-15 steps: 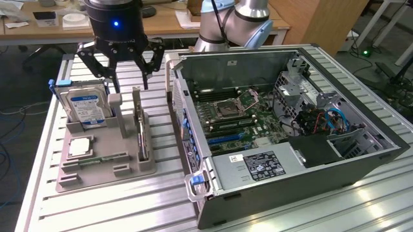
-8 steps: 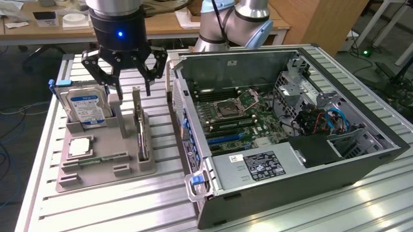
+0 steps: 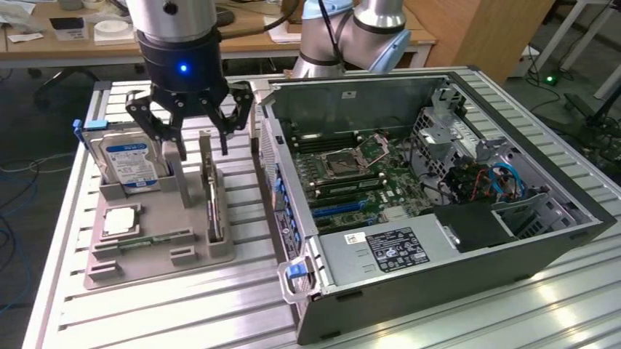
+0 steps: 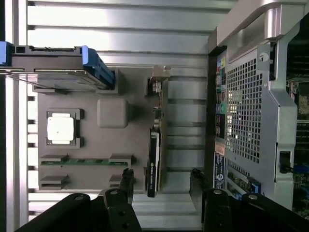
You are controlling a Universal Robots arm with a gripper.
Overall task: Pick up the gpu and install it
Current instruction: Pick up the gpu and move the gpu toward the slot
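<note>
The gpu (image 3: 209,193) stands on edge in a slot of the grey holder (image 3: 185,218), a thin card with a black shroud and a silver bracket at its far end. In the wrist view the gpu (image 4: 154,145) runs lengthwise between my two fingers. My gripper (image 3: 202,145) hangs open just above the card's far half, one finger on each side and neither touching it. The gripper (image 4: 161,176) has nothing between its fingers but the card below. The open computer case (image 3: 417,189) lies beside the holder, on the exterior view's right, with its motherboard (image 3: 359,182) exposed.
The holder (image 4: 113,113) also carries a silver hard drive (image 3: 131,163) with blue rails, a square processor (image 3: 121,219) and a green memory stick (image 3: 155,238). The case wall (image 4: 251,96) stands close beside the gpu. Everything rests on a slatted aluminium table (image 3: 174,305).
</note>
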